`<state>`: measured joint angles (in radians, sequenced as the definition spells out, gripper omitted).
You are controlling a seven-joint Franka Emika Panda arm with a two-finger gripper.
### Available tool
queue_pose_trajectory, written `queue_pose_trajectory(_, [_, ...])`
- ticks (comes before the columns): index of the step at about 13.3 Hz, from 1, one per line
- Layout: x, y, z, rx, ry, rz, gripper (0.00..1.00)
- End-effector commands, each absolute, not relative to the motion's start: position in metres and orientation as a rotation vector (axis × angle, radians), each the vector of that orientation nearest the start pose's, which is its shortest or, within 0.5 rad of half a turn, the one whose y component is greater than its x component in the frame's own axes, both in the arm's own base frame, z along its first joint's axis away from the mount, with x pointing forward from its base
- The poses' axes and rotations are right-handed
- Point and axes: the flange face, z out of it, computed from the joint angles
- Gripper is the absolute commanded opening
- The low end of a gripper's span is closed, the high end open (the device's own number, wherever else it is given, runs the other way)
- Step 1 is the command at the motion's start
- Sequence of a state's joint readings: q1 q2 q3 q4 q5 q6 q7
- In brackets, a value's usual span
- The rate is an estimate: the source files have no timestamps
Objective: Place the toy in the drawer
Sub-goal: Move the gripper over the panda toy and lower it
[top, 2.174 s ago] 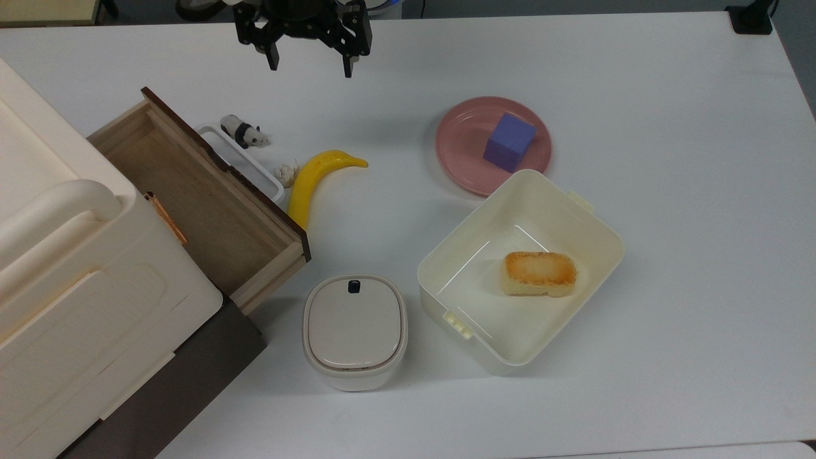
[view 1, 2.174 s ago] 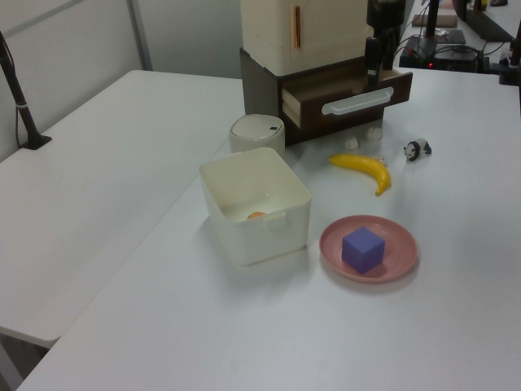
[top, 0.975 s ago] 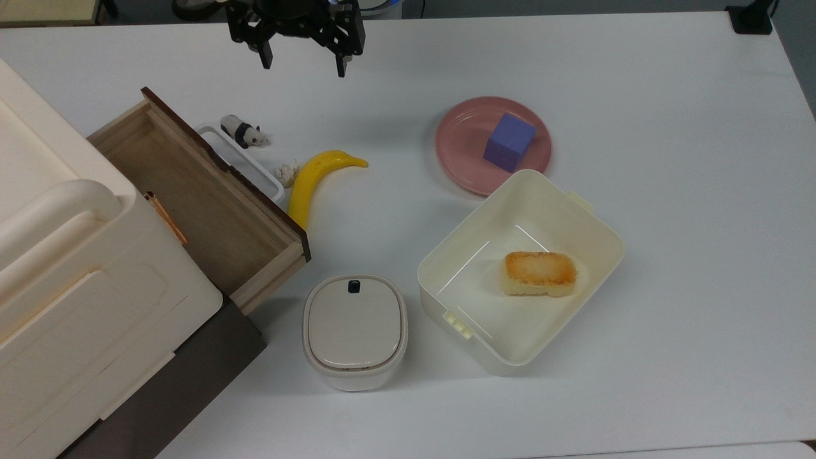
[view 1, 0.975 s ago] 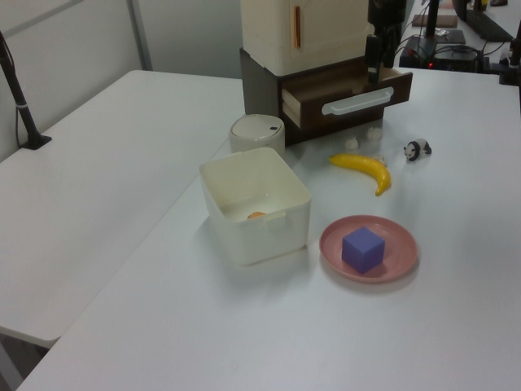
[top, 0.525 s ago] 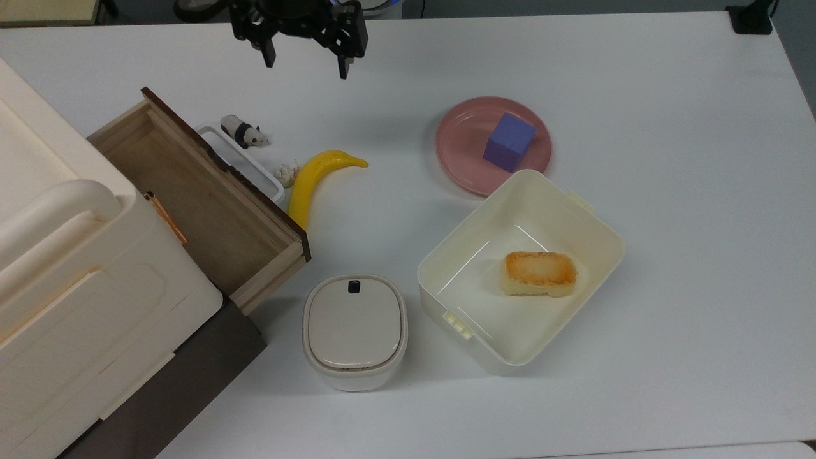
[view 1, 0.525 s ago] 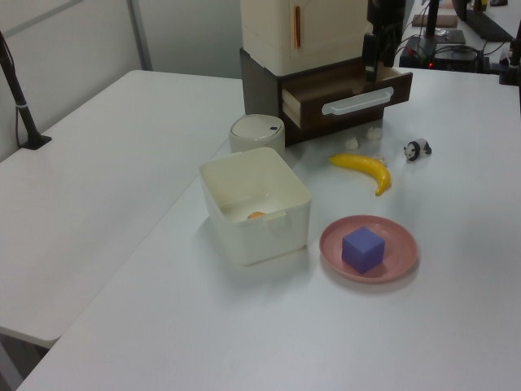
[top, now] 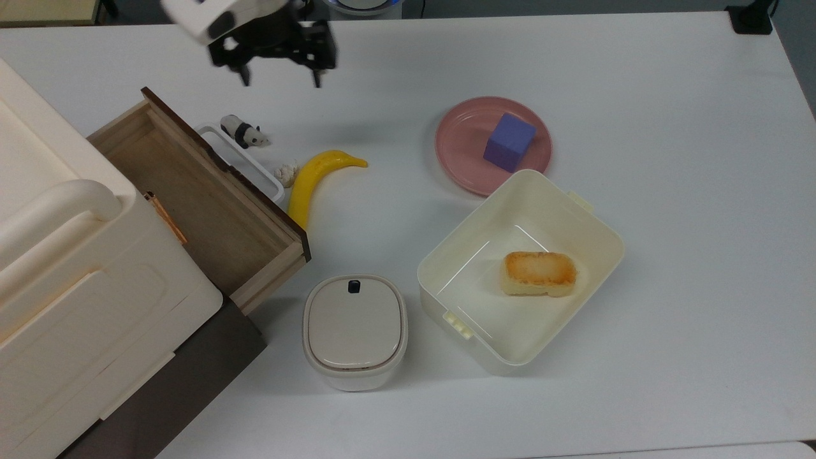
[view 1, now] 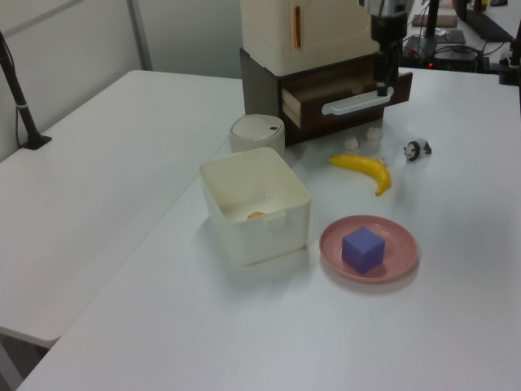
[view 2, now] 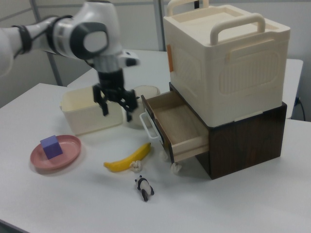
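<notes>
The small black-and-white panda figurine (top: 243, 132) stands on its four legs on the white table (top: 669, 115), in the upper left of the top view, just beside the white loop handle (top: 241, 160) of the drawer. In the right view it sits low in the middle of the frame (view 2: 144, 188), in front of the furniture. Its body is white with black legs and a black band, and it is much smaller than the yellow banana (top: 313, 180) lying near it.

The shallow light-wood drawer with a dark brown front (top: 204, 204) is pulled out and shows a bare wooden floor, so, as I judge it, it is ready to receive the toy from above.

The black two-finger gripper (top: 279, 80) hangs above the table at the top of the top view, apart from the panda, its fingers spread wide and pointing down with nothing between them. That pose suits a descent onto the figurine, which has not yet been picked up.

Further off are a pink plate (top: 458, 153) carrying a purple cube (top: 509, 141) and a cream open bin (top: 593, 217).
</notes>
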<state>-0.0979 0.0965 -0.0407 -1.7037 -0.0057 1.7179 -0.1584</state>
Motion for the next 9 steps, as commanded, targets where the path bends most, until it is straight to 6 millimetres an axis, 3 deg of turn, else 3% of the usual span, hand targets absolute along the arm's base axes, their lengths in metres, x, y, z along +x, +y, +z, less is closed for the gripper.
queue_pose_trajectory(1, [0.561, -0.14, 0.501, -3.069, -0.485, 0.148, 1.0])
queue_pose_trajectory(3, [0.552, -0.143, 0.463, -3.077, -0.752, 0.172, 1.0])
queue_pose_trajectory(4, [0.538, -0.14, 0.45, -3.1, -0.863, 0.15, 1.0])
queue_pose_trajectory(6, [0.514, -0.135, 0.442, -3.098, -1.03, 0.078, 1.0])
queue_pose_trajectory(9, [0.506, -0.136, 0.44, -3.054, -1.172, 0.073, 1.0])
